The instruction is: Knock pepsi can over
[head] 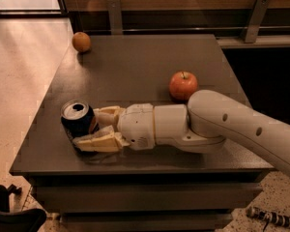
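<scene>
Jaws closed, 2 fingers clamping the pepsi can [79,120]. Gripper [89,128] lies low over the table [135,66], near the front-left corner. Can looks upright, maybe leaning, can't tell. Best bet is to push high on the wall; a low push just slides it off the edge. Apple [183,85] and orange [81,41] are well apart.

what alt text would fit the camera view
A robot arm's gripper lies low on a dark table at a pepsi can standing near the front edge. An apple sits behind the arm and an orange at the far corner.
</scene>
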`<state>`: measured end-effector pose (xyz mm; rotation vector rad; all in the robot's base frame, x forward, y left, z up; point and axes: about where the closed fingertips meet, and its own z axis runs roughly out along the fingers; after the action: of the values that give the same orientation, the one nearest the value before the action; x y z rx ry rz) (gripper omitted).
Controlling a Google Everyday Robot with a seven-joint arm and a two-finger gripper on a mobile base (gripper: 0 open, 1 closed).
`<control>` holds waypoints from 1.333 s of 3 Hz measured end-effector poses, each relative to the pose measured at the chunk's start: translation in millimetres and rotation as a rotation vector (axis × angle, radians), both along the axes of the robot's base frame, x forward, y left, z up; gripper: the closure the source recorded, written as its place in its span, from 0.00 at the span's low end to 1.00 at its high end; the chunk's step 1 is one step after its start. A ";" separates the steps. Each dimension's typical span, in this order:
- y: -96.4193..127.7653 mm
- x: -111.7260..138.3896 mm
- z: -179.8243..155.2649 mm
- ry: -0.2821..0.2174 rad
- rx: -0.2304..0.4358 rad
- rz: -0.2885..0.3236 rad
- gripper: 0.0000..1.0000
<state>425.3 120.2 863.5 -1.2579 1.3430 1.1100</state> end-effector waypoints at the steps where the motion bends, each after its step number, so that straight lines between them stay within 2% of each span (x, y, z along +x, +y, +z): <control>1: -3.1 -0.1 14.3 -0.022 -0.083 0.000 1.00; 2: -5.6 14.4 42.9 -0.093 -0.256 0.000 1.00; 3: -13.9 37.1 75.4 -0.152 -0.423 -0.029 1.00; 4: -16.7 54.6 83.5 -0.154 -0.584 -0.045 1.00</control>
<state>479.9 103.4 947.0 -1.6787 1.6269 0.5827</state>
